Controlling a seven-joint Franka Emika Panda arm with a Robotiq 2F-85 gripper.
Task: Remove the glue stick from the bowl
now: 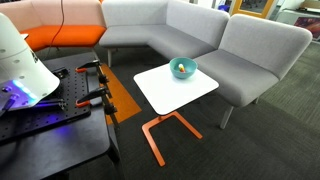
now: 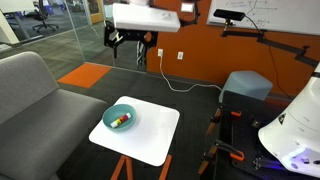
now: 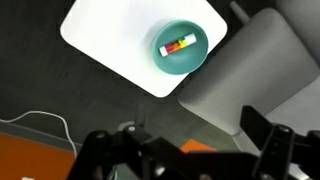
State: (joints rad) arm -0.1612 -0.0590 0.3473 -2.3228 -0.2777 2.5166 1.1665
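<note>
Far fr. bowl point(image 3: 166, 63), gripper point(image 3: 188, 152) wide open; empty

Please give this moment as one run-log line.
gripper: open, well above table | glue stick: lying inside bowl | bowl: upright on table | pick: not yet begun

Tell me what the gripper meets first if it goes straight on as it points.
Likely the dark carpet floor, near the white square table and the grey sofa seat. The open gripper seems to aim short of the round teal bowl. Depth is unclear.
</note>
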